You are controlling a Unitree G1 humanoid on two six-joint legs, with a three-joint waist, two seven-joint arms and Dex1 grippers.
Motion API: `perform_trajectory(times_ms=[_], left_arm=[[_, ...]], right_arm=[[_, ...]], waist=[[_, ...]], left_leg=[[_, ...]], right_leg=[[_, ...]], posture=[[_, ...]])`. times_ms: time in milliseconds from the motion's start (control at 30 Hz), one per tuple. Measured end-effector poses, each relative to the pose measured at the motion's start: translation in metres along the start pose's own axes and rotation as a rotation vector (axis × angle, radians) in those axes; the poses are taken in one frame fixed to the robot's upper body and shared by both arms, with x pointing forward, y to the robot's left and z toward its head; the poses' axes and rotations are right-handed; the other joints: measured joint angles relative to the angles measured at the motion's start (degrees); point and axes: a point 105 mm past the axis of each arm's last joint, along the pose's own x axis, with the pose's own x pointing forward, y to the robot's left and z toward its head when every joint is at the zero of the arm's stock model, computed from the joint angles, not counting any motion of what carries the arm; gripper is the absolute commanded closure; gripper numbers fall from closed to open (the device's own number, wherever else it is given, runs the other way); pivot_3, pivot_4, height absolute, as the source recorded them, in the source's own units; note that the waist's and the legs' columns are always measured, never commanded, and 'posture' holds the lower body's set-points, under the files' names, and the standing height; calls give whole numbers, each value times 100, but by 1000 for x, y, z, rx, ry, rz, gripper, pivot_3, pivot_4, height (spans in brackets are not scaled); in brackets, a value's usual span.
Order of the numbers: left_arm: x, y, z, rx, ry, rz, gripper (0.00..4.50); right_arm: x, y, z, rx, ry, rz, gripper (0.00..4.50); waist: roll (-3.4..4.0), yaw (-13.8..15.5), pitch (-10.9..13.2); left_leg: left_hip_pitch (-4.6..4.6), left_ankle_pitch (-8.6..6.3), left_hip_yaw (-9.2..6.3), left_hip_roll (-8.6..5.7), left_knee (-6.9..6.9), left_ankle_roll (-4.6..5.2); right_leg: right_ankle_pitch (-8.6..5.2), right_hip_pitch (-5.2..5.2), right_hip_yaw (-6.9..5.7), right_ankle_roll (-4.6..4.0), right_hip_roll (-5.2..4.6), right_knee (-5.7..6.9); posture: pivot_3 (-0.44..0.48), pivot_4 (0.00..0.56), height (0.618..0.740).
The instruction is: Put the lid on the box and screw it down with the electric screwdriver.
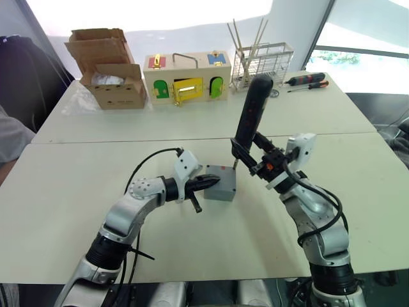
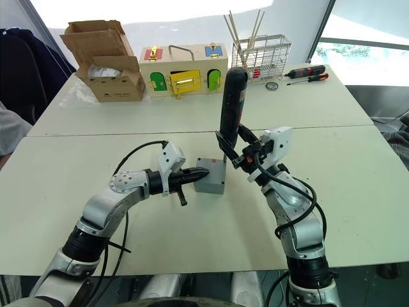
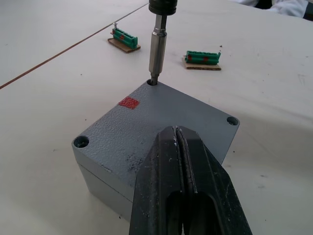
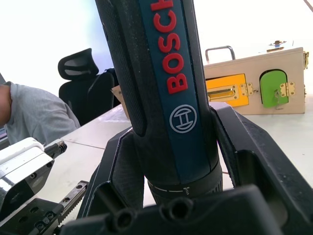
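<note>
The grey box (image 1: 220,189) stands mid-table with the lid (image 3: 161,112) lying on top of it; a small red mark (image 3: 128,103) shows on the lid's top. My left gripper (image 1: 209,181) is shut with nothing between its fingers (image 3: 168,156), and their tips rest on the lid near its middle. My right gripper (image 1: 259,163) is shut on the electric screwdriver (image 1: 252,115), a thick black tool held nearly upright. Its metal bit (image 3: 157,49) sits in the lid's far corner screw hole.
At the back of the table stand an open cardboard box (image 1: 108,70), a wooden box with coloured doors (image 1: 186,78), a wire rack (image 1: 261,64) and two hand screwdrivers (image 1: 308,81). Two green terminal strips (image 3: 203,58) lie near the box. A person (image 4: 29,112) sits at the left.
</note>
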Motion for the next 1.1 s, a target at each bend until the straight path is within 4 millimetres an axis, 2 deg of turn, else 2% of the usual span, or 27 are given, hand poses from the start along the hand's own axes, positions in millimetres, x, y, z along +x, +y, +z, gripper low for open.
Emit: perform_trajectory(times_ms=[867,1100], left_arm=[[0,0,-1,2,-3,8,4500],[0,0,0,6,-7,5,4500]], right_arm=[[4,-1,-3,-19,15,14,2616],[8,-12,7,-21,23,15,2616]], waist=[[-3,6,-3],[2,19,2]], left_leg=[[1,-2,-4,0,-2,1],[-6,-2,-4,-2,-2,1]], right_leg=[[-5,4,-2,2,-1,-5],[-6,0,-2,3,-3,-7]], posture=[[0,150,740],[0,150,740]])
